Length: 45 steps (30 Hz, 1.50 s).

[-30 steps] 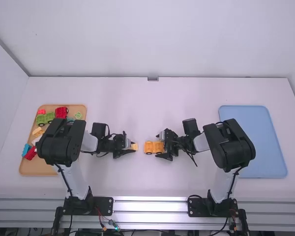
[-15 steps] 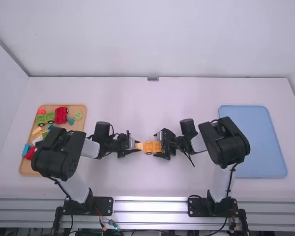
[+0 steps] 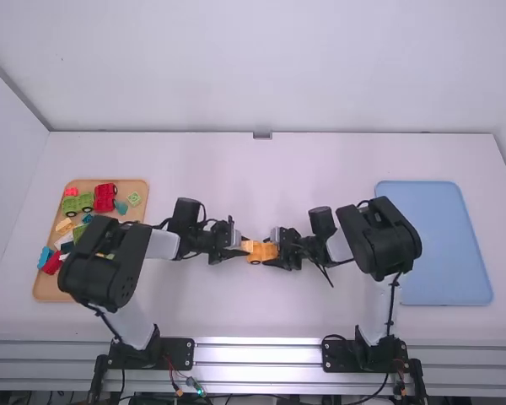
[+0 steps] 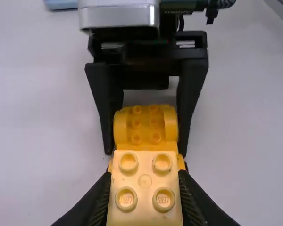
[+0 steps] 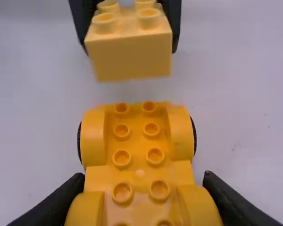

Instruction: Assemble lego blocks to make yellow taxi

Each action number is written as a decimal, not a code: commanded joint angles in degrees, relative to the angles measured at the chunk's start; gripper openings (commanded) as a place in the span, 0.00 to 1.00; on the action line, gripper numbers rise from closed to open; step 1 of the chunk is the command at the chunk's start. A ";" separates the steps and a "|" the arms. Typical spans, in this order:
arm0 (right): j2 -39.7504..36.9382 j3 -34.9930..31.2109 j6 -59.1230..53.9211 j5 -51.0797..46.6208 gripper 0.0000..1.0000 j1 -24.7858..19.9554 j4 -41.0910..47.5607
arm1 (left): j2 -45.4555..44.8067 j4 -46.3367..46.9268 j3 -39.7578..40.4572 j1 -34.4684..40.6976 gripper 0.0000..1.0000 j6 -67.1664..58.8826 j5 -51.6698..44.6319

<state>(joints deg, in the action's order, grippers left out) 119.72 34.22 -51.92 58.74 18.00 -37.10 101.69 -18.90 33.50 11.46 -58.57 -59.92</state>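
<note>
Left gripper (image 3: 243, 248): fingers closed on opposite sides of a light-yellow 2x2 block (image 4: 145, 188), studs up. Right gripper (image 3: 271, 251): fingers grip the sides of a yellow-orange wheeled base (image 5: 137, 146), studs up, at table centre. Right wrist view: block apart from base, near the base end facing the left arm. Table (image 3: 346, 312), left side: tan tray (image 3: 67, 291) holding a red wheeled piece (image 3: 104, 196) and a green wheeled piece (image 3: 71, 205). Right side: blue tray (image 3: 447, 245).

Pale yellow four-stud block (image 5: 129, 56), seemingly just above orange wheeled base (image 5: 137, 145), both studs up
</note>
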 commanded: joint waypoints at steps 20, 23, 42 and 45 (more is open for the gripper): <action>0.83 -0.22 0.70 -0.09 0.48 0.26 0.22 | 6.23 -0.15 3.63 4.44 0.16 -2.54 0.31; 0.83 -0.11 0.70 -0.59 0.48 0.83 0.20 | 6.23 -0.20 3.78 5.64 0.13 -2.38 2.89; 0.83 -0.50 0.50 -0.55 0.50 0.70 -0.02 | 6.21 -2.80 5.20 6.19 0.11 6.51 7.10; 0.83 -0.50 0.50 -0.79 0.49 0.70 0.04 | 6.23 -1.27 5.05 6.10 0.10 5.60 7.48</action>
<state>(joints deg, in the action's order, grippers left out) 119.72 34.24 -50.94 58.35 18.63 -37.30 107.31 -20.60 38.26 17.78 -53.10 -53.30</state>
